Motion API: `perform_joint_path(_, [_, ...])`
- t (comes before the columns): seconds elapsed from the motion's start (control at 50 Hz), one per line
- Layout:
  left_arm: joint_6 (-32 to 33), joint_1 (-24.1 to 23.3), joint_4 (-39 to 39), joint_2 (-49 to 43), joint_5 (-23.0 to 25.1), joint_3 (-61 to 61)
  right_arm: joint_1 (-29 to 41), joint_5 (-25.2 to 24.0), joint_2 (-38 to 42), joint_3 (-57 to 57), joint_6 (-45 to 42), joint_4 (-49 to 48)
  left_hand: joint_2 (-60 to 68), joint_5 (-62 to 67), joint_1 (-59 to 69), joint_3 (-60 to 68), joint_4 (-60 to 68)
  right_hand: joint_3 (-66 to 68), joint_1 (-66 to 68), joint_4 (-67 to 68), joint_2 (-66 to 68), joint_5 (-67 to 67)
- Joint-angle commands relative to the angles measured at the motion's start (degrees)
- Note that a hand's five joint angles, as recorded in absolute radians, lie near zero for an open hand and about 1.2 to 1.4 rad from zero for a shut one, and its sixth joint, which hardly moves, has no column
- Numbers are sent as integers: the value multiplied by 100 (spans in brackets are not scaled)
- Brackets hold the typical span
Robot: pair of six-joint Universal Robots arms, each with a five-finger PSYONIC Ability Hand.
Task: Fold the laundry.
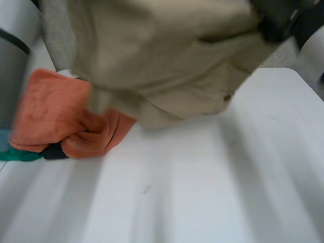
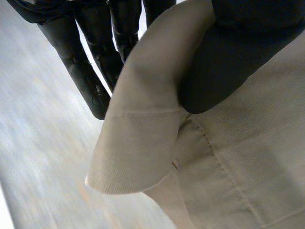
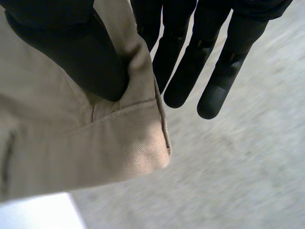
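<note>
A beige garment [image 1: 167, 61] hangs lifted over the back of the white table [image 1: 202, 192], its lower edge just above the surface. In the left wrist view my left hand [image 2: 224, 71] pinches a hemmed edge of the garment [image 2: 143, 143] between the thumb and its straight fingers [image 2: 86, 71]. In the right wrist view my right hand [image 3: 81, 52] pinches another hemmed corner [image 3: 71, 143], thumb on the cloth, fingers [image 3: 190, 57] straight behind it. In the head view my right hand [image 1: 276, 20] is at the garment's upper right end.
An orange towel [image 1: 55, 116] lies bunched at the table's left, partly under the hanging garment. A green cloth [image 1: 20, 154] and a dark item [image 1: 53, 152] sit at its near edge. My grey left arm is at the far left.
</note>
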Motion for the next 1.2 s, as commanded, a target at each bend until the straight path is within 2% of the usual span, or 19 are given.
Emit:
perform_joint_path(0.02, [-30,-241,-225,1126,-165,593,7,65,-839,-1182,33,774,1145,1449,1362,1180,1129,1208,1610,1146,1264,1277])
perform_joint_path(0.1, [-30,-258,-322,1497,-245,691,16,214,-1051,-1542,182,836,1145,1449,1362,1180,1129,1208,1610,1146,1264,1277])
perform_joint_path(0.22, [-39,-302,-524,1489,-236,594,42,338,-1095,-1649,445,862,1145,1449,1362,1180,1129,1208,1610,1146,1264,1277])
perform_joint_path(0.36, [-100,-382,-665,831,-201,199,-2,338,-841,-1500,613,1178,1145,1449,1362,1180,1129,1208,1610,1146,1264,1277])
perform_joint_path(0.46, [-197,-355,-639,-205,-166,-100,-10,338,168,-1315,648,1222,1145,1449,1362,1180,1129,1208,1610,1146,1264,1277])
perform_joint_path(0.52, [-206,-276,-612,-1102,-166,-127,-10,329,687,-1253,709,1187,1145,1449,1362,1180,1129,1208,1610,1146,1264,1277])
perform_joint_path(0.62, [-188,-92,-507,-2892,-166,354,-10,478,2103,-1262,841,933,1145,1449,1362,1180,1129,1208,1610,1146,1264,1277])
perform_joint_path(0.72, [-153,137,-24,-3985,-122,1155,60,873,3087,-1323,920,-278,1145,1449,1362,1180,1129,1208,1610,1146,1264,1277])
perform_joint_path(0.78, [-171,338,344,-4398,175,1795,95,997,3580,-1323,894,-1377,1145,1449,1362,1180,1129,898,1300,836,953,967])
perform_joint_path(0.8, [-179,383,398,-4452,264,1946,95,988,3694,-1332,885,-1605,814,1118,1031,849,798,-1320,-918,-1382,-1265,-1251])
perform_joint_path(0.82, [-188,435,451,-4487,369,2096,95,979,3791,-1341,876,-1817,-1271,-967,-1054,-1236,-1287,-4073,-3671,-4136,-4018,-4004])
perform_joint_path(0.84, [-188,471,486,-4505,431,2228,95,997,3992,-1419,824,-2062,-3639,-3336,-3422,-3605,-3656,-5792,-5390,-5854,-5736,-5723])
perform_joint_path(0.86, [-214,532,565,-4514,553,2420,95,1006,4072,-1498,798,-2082,-5855,-5551,-5638,-5820,-5871,-5792,-5390,-5854,-5736,-5723])
perform_joint_path(0.88, [-223,550,592,-4505,572,2492,95,1014,4108,-1569,780,-2065,-5435,-5131,-5218,-5400,-5452,-5792,-5390,-5854,-5736,-5723])
perform_joint_path(0.9, [-215,559,601,-4497,572,2553,95,1023,4143,-1630,762,-2039,-5813,-5509,-5596,-5778,-5829,-5792,-5390,-5854,-5736,-5723])
perform_joint_path(0.96, [-206,550,636,-4426,572,2572,95,1006,3995,-1675,753,-1819,-5855,-5551,-5638,-5820,-5871,-5792,-5390,-5854,-5736,-5723])
perform_joint_path(1.06, [-171,524,592,-3682,485,1959,25,892,3011,-1333,709,-1319,-5855,-5551,-5638,-5820,-5871,-5792,-5390,-5854,-5736,-5723])
perform_joint_path(1.1, [-153,515,583,-3373,423,1589,7,699,2800,-1184,701,-1073,-5855,-5551,-5638,-5820,-5871,-5792,-5390,-5854,-5736,-5723])
perform_joint_path(1.2, [-153,436,303,-2292,160,271,-395,-284,2299,-666,508,181,-5700,-5396,-5483,-5665,-5716,-5792,-5390,-5854,-5736,-5723])
